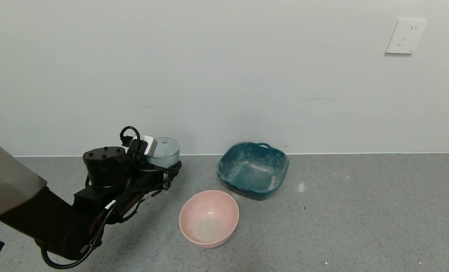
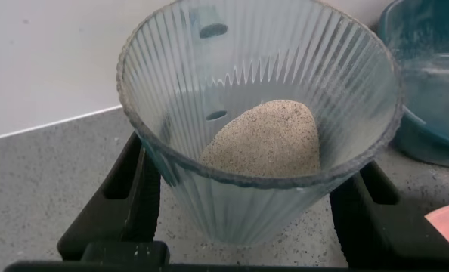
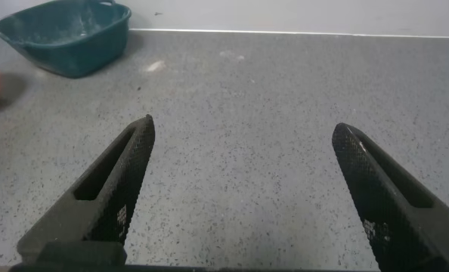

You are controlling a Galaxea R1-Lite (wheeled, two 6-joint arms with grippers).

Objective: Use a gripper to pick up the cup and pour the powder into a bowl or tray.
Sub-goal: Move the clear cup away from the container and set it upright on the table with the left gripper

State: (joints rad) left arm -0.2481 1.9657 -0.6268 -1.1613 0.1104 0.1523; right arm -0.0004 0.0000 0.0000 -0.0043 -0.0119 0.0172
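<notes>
My left gripper (image 1: 157, 166) is shut on the cup (image 1: 165, 151), a ribbed pale blue-grey tumbler held upright by the back wall at the left. In the left wrist view the cup (image 2: 209, 60) fills the frame, with a black finger (image 2: 126, 196) against each side. A heap of whitish-grey powder (image 2: 266, 140) lies inside it. I cannot tell whether its base rests on the counter. The pink bowl (image 1: 208, 218) stands to the right of the gripper and nearer to me, with a pale patch of powder (image 1: 208, 229) in its bottom. My right gripper (image 3: 243, 125) is open and empty over bare counter.
A dark teal squarish dish (image 1: 253, 170) with handles, dusted white inside, stands by the wall to the right of the cup and behind the bowl. It also shows in the right wrist view (image 3: 62, 38). The grey speckled counter (image 1: 360, 211) stretches to the right.
</notes>
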